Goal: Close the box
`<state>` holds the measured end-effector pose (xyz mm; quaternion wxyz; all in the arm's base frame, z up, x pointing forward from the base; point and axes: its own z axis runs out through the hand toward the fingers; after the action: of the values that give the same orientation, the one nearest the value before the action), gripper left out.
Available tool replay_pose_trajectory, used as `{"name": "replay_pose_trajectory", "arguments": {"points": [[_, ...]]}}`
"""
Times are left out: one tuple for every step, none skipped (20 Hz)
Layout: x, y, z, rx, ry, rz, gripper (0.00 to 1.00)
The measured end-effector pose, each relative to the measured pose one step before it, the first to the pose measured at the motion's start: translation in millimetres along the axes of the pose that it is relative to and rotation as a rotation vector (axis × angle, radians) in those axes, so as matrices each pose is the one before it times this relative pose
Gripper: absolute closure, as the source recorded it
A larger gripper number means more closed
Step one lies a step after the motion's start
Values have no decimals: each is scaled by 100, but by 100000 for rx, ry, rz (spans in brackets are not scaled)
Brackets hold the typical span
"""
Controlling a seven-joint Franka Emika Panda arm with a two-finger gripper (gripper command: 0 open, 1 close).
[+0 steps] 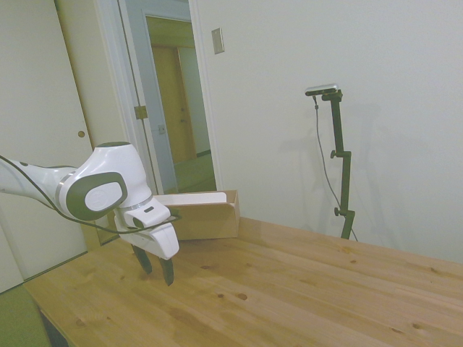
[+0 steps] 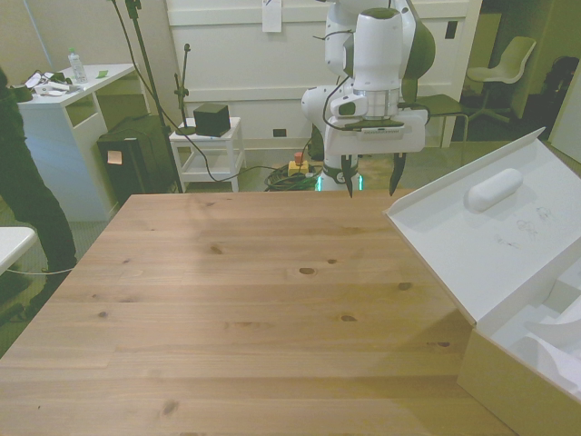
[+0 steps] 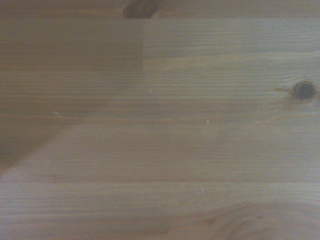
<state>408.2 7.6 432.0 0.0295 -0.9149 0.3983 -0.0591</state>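
Box (image 2: 522, 363) at the table's (image 2: 254, 282) corner on the front view's right, near edge; partly cut off by the frame there. Lid (image 2: 495, 232) wide open, leaning back toward the table's middle, white inside up, oval bump of the handle cutout (image 2: 493, 190) visible. White packing inside the body, shape unclear. In the side view, box (image 1: 206, 215) seen as a tan body past the arm, white lid edge along its top.

Gripper (image 2: 370, 186) empty, fingers apart, pointing down, hovering above the table's far edge. Well apart from the box, no contact. Wrist view: bare wood only (image 3: 160, 130), box not in sight.

Not yet started on the lid, by the look of it.

Risks from here:
- Lid's free edge sits high over the tabletop; approach from the wrong side likely pushes the lid flatter instead of lifting it.
- Box looks light; sideways push on the lid could slide or turn the whole body, possibly off the nearby table edge.
- Packing standing proud of the rim could stop the lid seating flat.
- Pressing down too hard could crease the cardboard.
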Motion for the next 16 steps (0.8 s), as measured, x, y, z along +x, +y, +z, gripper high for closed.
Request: {"name": "replay_pose_trajectory", "arguments": {"points": [[15,9,39,-143,11,-121,0],[-8,45,126,-220,-198,-560,0],[-65,-95,82,-180,-134,-470,0],[-137,-220,-13,-73,56,-639,0],[-214,-345,-94,14,276,-984,0],[-286,-483,-162,-14,267,-1298,0],[-335,-471,-146,-334,-225,-1305,0],[-352,-470,-131,-509,-420,-1350,0],[-386,-437,-99,-549,-435,-1360,0],[-350,-391,-109,-59,31,-1187,0],[-350,-324,-87,34,6,-1033,0],[-360,-240,-104,-101,-32,-986,0],[-326,-137,-165,-156,-196,-537,0],[-244,-99,-327,292,-164,-67,0],[-106,-158,-691,803,-159,233,0],[138,-280,-1105,1121,517,177,0]]}}
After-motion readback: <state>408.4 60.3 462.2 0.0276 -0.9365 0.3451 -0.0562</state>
